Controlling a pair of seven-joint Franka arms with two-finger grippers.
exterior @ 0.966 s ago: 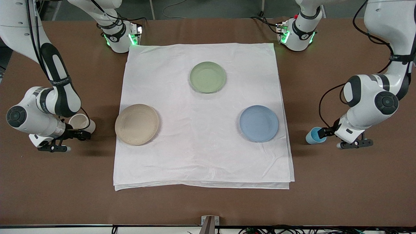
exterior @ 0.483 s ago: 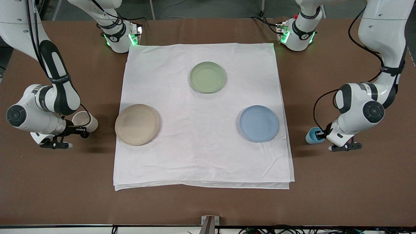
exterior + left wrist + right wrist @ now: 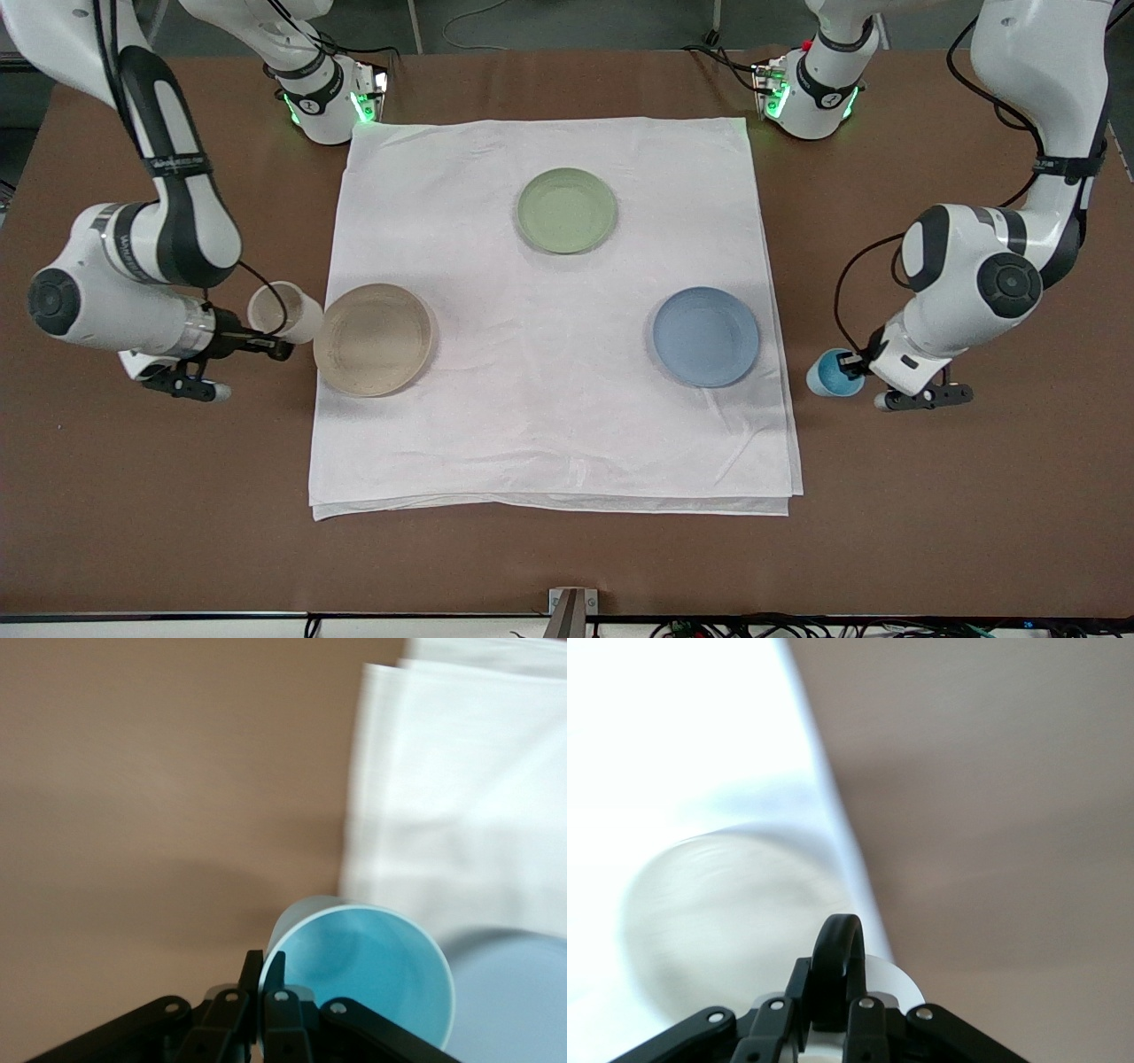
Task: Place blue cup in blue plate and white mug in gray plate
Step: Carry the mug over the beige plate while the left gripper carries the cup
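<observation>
White cloth (image 3: 549,310): square, lightly creased, centre of frame on the brown table (image 3: 930,496).
Gray plate (image 3: 373,338): round, beige, faintly ridged, centre-left of frame at the cloth's edge.
Blue plate (image 3: 706,336): round, matte, centre-right of frame.
Green plate (image 3: 566,210): round, sage, upper centre.
White mug (image 3: 282,311): cream, lifted beside the gray plate, its dark loop handle pinched by the right gripper (image 3: 266,344).
Blue cup (image 3: 831,372): tapered, smooth, its rim clamped by the left gripper (image 3: 858,362), over bare table beside the cloth.
</observation>
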